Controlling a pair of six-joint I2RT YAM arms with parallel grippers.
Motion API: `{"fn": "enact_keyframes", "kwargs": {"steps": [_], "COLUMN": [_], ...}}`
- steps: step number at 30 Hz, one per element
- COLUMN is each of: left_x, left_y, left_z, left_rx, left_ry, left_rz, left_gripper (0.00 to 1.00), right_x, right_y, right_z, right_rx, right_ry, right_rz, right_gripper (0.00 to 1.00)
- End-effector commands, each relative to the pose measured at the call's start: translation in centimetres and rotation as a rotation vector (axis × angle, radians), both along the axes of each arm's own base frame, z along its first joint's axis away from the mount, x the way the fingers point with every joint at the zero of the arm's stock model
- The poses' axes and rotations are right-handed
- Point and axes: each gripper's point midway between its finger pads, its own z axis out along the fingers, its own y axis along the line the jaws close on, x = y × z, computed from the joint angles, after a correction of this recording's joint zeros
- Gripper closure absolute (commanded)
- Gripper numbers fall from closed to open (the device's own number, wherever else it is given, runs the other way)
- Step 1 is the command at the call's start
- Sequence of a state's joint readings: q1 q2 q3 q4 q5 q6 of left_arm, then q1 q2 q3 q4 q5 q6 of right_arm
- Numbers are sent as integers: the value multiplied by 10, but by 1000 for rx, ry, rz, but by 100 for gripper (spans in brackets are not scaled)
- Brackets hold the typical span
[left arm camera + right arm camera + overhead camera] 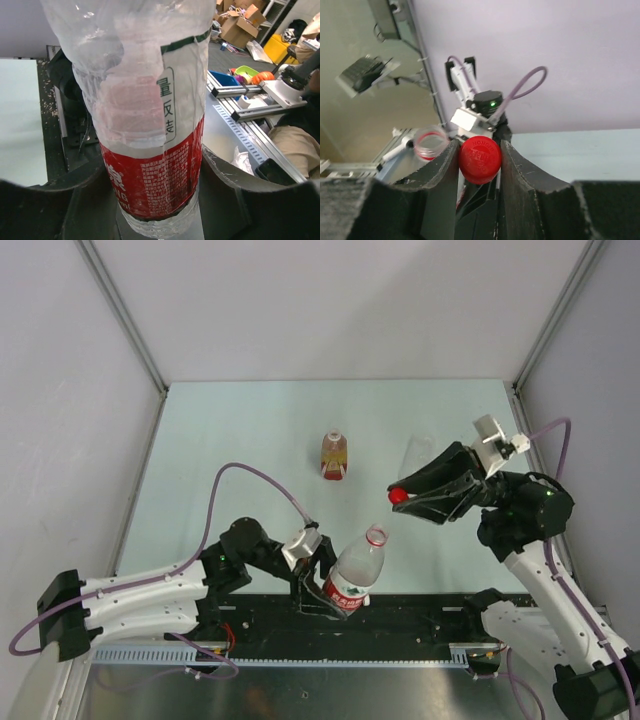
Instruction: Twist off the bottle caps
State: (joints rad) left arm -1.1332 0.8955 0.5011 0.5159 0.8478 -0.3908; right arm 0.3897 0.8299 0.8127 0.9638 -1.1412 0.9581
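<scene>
My left gripper [318,588] is shut on the red-and-white labelled bottle [355,575] and holds it tilted at the near table edge. The bottle's neck [376,535] is open, with no cap on it. In the left wrist view the bottle [150,150] fills the gap between my left gripper's [150,180] jaws. My right gripper [398,496] is shut on the red cap [398,495], held up and to the right of the neck. The right wrist view shows the cap [480,160] pinched in the gripper [479,146]. The amber bottle [335,456] stands mid-table. A faint clear bottle [415,453] stands behind my right gripper.
A black base strip [420,615] and a slotted aluminium rail [150,652] run along the near edge. Grey walls close in the green table [230,440] at the back and on both sides. Boxes and clutter [240,20] lie beyond the table.
</scene>
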Motion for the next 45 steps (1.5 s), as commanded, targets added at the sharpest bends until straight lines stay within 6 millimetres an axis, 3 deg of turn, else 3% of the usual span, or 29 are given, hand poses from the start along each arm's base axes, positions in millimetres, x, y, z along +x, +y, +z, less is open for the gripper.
{"fn": "enact_keyframes", "kwargs": {"steps": [1,13,19,26,33,36,45], "left_x": [-11,-6,23,77,138,151,163], "left_y": [7,3,-2,5,33,43,53], "left_z": [8,3,-4,-15,-34,-40,-59], "left_rx": [-72,-62,-65,-46,50,87,184], "left_ry": [-65,-61,-65,-67,-13,6,34], "left_rz": [-64,-34,152,490,888,978,1071], "left_gripper": [100,100,100,100,100,100,100], "right_x": [13,32,64,116,134,140,148], "right_y": [-12,-15,-16,-23,-5,8,38], "right_z": [26,26,1,-61,-121,-150,-275], "right_rx": [115,129,65,-92,-254,-343,-685], "right_ry": [21,84,151,307,413,439,614], "right_rz": [-112,-189,-356,-594,-591,-599,-615], "right_gripper": [100,100,100,100,97,96,99]}}
